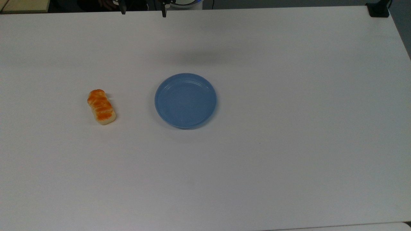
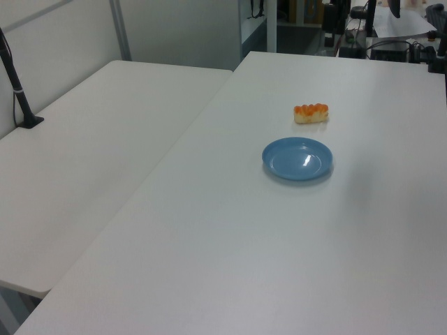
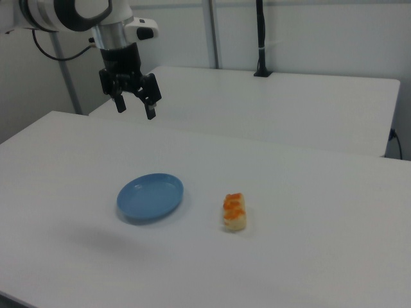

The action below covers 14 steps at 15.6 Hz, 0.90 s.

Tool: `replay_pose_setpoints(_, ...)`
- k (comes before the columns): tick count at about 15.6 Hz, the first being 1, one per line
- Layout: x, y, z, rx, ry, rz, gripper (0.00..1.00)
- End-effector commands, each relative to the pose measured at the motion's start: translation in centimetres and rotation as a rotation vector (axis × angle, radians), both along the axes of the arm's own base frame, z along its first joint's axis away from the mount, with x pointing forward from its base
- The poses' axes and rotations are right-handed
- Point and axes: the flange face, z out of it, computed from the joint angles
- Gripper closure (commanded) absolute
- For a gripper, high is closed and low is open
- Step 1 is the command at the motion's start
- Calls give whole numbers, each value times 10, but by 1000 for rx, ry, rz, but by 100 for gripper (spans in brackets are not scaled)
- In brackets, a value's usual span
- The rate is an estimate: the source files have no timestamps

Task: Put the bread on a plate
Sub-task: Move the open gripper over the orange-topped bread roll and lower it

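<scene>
Note the white table (image 1: 289,160) carrying both task items. The plate (image 1: 185,100) sits near the centre of the top view, empty. The bread (image 1: 101,106) lies well apart from it at centre left, long axis running from upper left to lower right. The gripper (image 3: 134,102) hangs high in the upper left of the right view, jaws spread wide and holding nothing. From there, the bread lies toward the lower right, to the right of the plate. Expect to rotate the jaws across the loaf's short width.
</scene>
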Motion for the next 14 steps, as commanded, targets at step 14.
replay_pose_setpoints(14,50,-133,-115,-152,10,260,0)
